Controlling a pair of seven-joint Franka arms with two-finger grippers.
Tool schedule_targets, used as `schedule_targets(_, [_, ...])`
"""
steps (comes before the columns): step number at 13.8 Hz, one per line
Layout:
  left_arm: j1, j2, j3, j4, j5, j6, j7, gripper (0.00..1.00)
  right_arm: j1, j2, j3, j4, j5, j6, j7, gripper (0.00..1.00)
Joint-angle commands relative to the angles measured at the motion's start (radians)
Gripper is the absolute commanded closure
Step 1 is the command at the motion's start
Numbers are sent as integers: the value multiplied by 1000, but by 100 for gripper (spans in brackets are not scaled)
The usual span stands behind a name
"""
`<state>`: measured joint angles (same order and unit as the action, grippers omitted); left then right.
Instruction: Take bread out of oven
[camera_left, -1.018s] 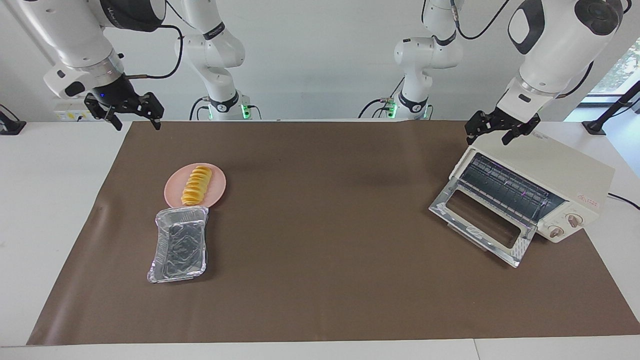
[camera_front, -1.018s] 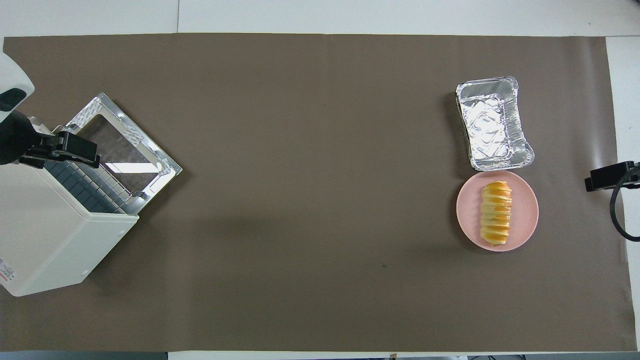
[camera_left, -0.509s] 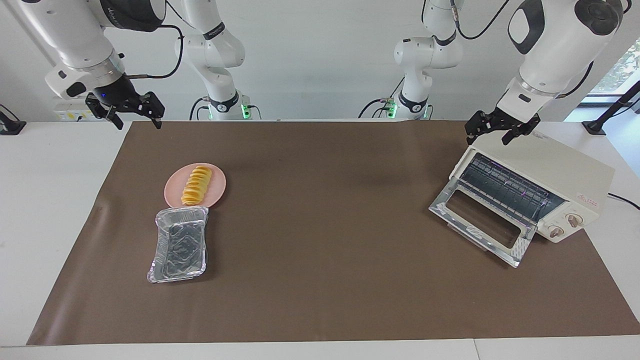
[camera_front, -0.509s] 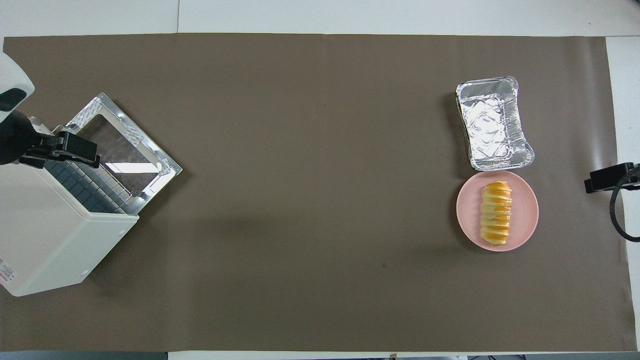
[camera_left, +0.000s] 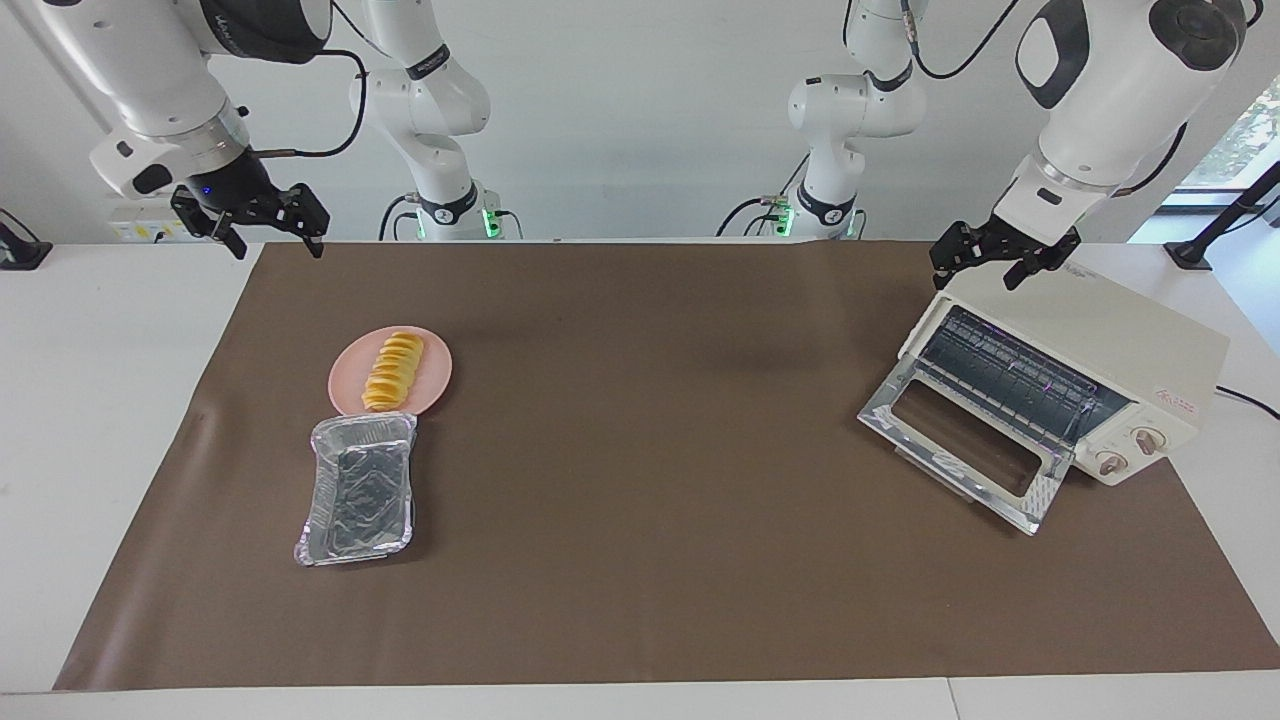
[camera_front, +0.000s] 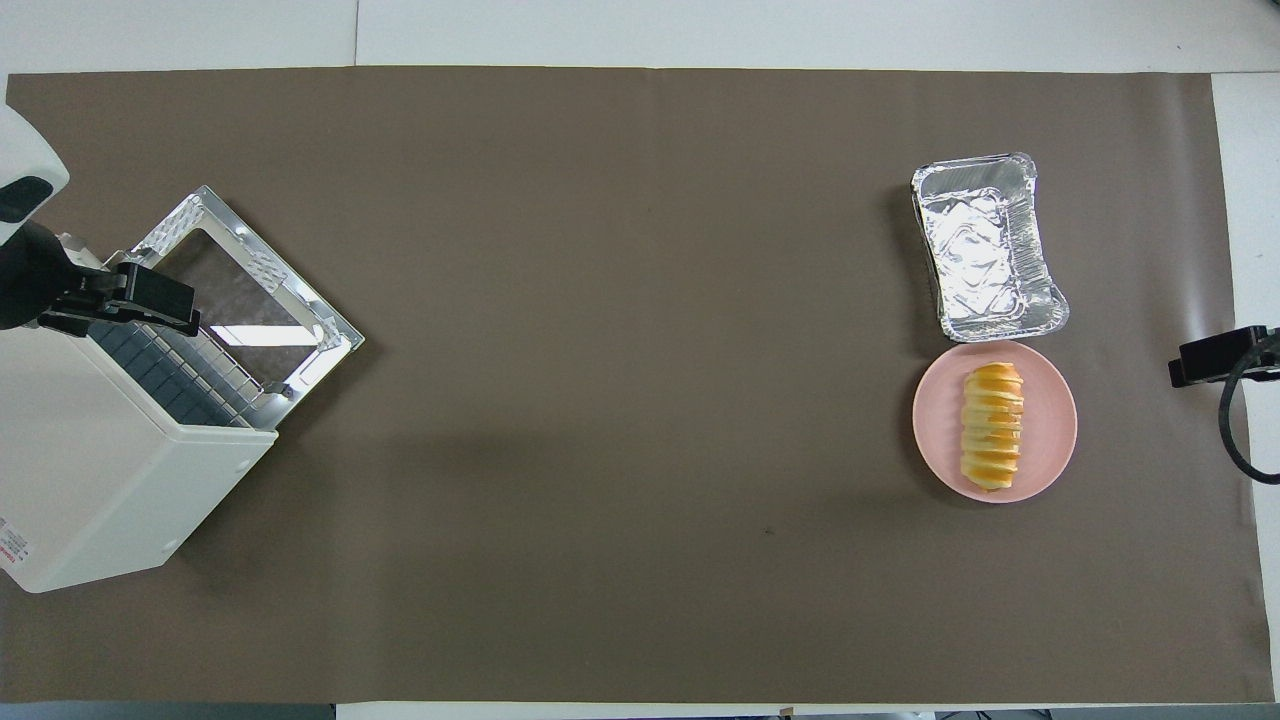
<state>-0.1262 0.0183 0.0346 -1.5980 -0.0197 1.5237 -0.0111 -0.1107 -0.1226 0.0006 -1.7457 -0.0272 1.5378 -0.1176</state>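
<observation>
Bread lies along the pink plate, well apart from the oven, so the taking-out looks done and both arms seem to be at the parking stage.

Starting from the left tool: it hangs over the oven's open front, by the end of the rack farther from the robots, with its two fingers spread and nothing between them; whether it touches the casing I cannot tell. In the overhead view the left tool covers the end of the wire rack (a raised tool does that without touching). The right tool hangs by the middle of the brown mat's side edge at its own arm's end of the counter, fingers also spread and empty.

Moving outward, the oven door lies folded down in front of the oven, and the rack inside shows bare. The crinkled foil tray sits empty, touching the plate's rim on the side farther from the robots.

As I judge it, nothing is left to carry. If any move remains, it would be shutting the door, which calls for the left tool to come down in front of the oven, catch the door's free edge, and swing it up without pushing the oven along the mat.
</observation>
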Motion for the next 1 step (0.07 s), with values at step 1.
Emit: schedule_targets(1, [11,-28,-9,-34,1,20,10,0,-1,0,6,6,-5,-16,24,0])
